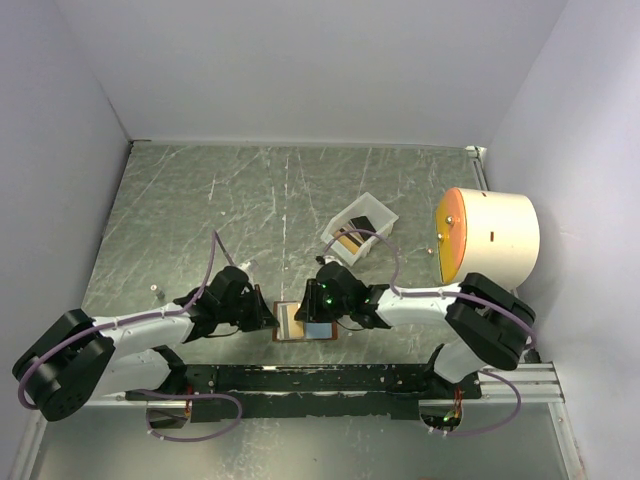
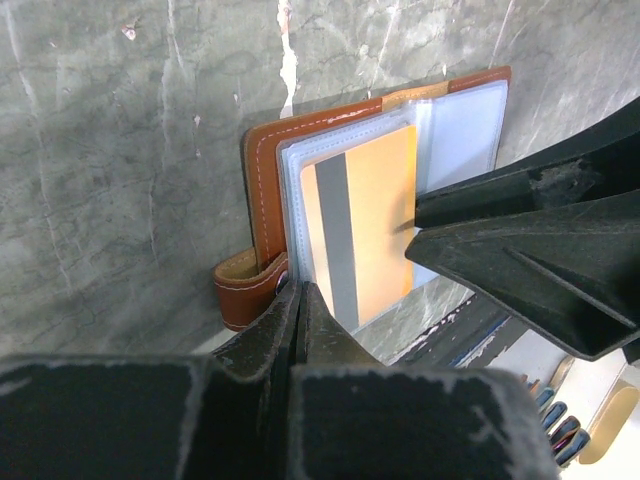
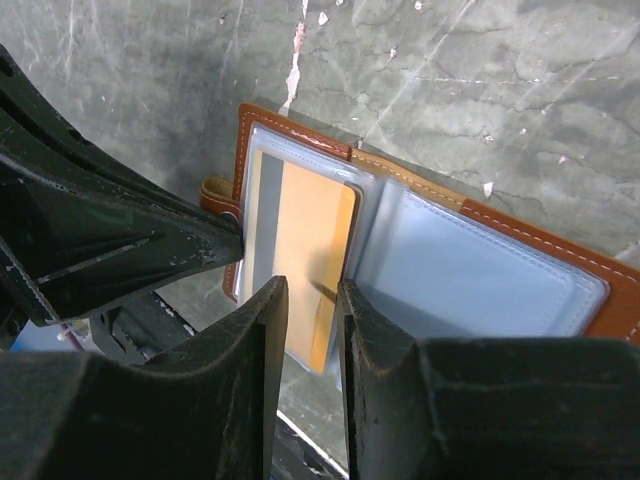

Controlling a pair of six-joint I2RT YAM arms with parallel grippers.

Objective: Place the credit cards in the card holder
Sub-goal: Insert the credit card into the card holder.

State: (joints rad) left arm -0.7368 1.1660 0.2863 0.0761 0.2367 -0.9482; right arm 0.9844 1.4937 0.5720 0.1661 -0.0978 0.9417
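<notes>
Lying in the card holder (image 2: 265, 190), the credit card (image 2: 375, 220) sits beneath the parted right hand (image 3: 312, 292); left hand (image 2: 300, 292) clenched.

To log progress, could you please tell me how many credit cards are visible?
1 for certain: an orange credit card lying in a clear pocket of the open card holder. The white tray may hold more, too small to tell.

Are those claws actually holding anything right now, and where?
Nothing is clearly gripped. The left gripper, shut, rests its tip on the card holder beside the tab; the right gripper, jaws parted, hovers over the orange card.
</notes>
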